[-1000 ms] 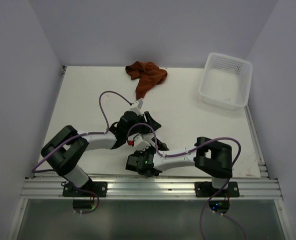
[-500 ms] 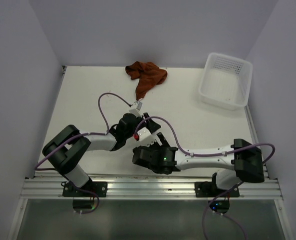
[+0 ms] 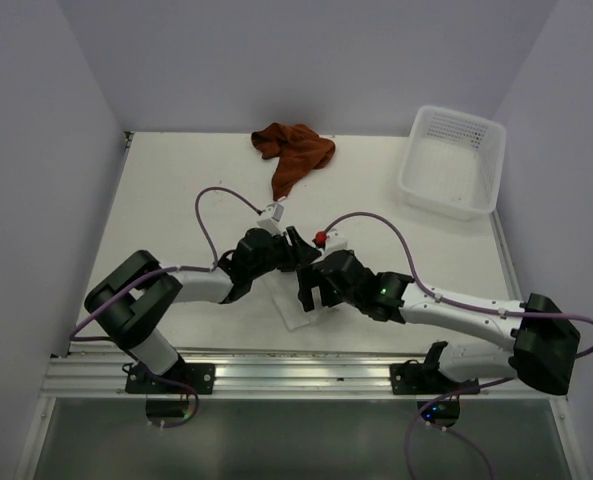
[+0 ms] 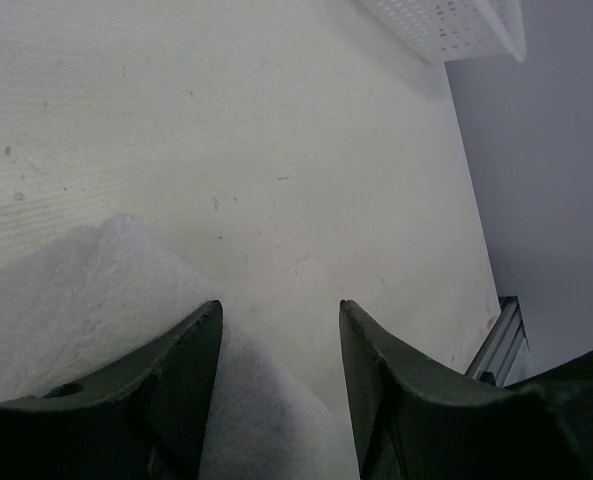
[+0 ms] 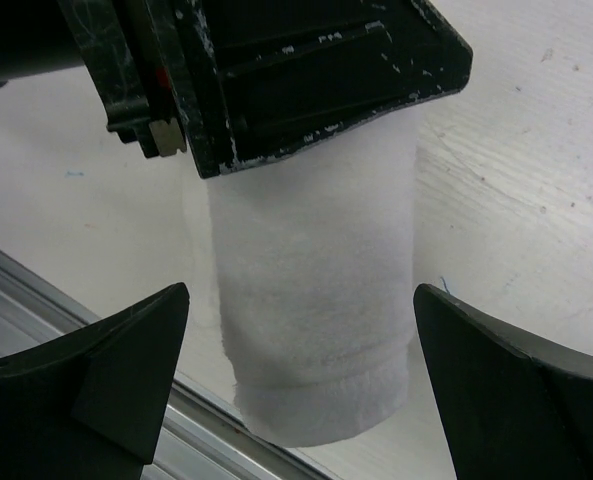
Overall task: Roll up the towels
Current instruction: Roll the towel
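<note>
The step in hand looks like the start of the first roll. The white towel (image 3: 298,308) is folded into a loose, flat strip and lies on the desk (image 3: 176,200) near its near edge, between the two arms.

The left pincer (image 3: 296,258) stands about half open at the far end of the strip. From the left wrist bare desk shows between its fingertips (image 4: 191,380). The right pincer (image 5: 298,300) stands wide apart, one finger on each side of the strip and touching neither side. So it frames the towel but does not grip it.

The strip's long axis runs from the left pincer toward the near rail, leaning a little to the right as seen from above. Its free, rounded end points at that rail and lies just beside it.

The brown towel (image 3: 294,152) is bunched in a heap at the far edge of the desk, well apart from both arms and not yet rolled. Most of the task seems left.

The next move probably calls for the right pincer either to close squarely across the middle of the strip or to lift clear. The left should move away gently, since loose terry can spring open if an end is tugged. Once the white towel is rolled, both arms need to reach for the far heap and spread it flat.
</note>
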You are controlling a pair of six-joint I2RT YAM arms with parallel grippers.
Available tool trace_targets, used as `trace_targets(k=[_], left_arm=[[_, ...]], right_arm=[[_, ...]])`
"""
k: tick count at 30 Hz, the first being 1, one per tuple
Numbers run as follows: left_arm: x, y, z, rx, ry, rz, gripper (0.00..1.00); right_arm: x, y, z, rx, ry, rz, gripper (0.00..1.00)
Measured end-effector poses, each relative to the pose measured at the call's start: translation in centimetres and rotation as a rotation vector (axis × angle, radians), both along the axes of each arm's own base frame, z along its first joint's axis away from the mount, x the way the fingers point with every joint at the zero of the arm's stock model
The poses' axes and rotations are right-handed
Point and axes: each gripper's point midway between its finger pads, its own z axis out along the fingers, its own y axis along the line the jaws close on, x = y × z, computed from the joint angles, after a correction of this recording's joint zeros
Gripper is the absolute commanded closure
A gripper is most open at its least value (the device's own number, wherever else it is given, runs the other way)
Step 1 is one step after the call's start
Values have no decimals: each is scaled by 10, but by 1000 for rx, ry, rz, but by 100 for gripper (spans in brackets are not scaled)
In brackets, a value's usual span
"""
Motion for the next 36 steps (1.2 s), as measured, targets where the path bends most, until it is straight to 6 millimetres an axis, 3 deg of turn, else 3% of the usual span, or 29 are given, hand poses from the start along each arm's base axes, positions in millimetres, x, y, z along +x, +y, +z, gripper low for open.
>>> trace_targets(k=[7, 14, 19, 24, 28, 31, 36], left_arm=[[-1, 1, 0, 3, 2, 2, 45], [-5, 4, 0, 9, 8, 2, 45], [-5, 6, 0, 18, 13, 7, 45], [-6, 7, -1, 24, 16, 7, 45], [-7, 8, -1, 28, 20, 7, 45], [-8, 9, 0, 36, 27, 8, 45], [-9, 10, 2, 52, 41, 6, 44]], right_arm=[[15, 12, 4, 125, 63, 26, 1], [24, 8, -39, 118, 146, 11, 3], [21, 19, -44, 169, 153, 55, 8], [19, 23, -44, 193, 155, 78, 23], [17, 23, -45, 205, 159, 92, 48], [15, 24, -46, 214, 153, 96, 52], [9, 24, -45, 166, 107, 102, 49]])
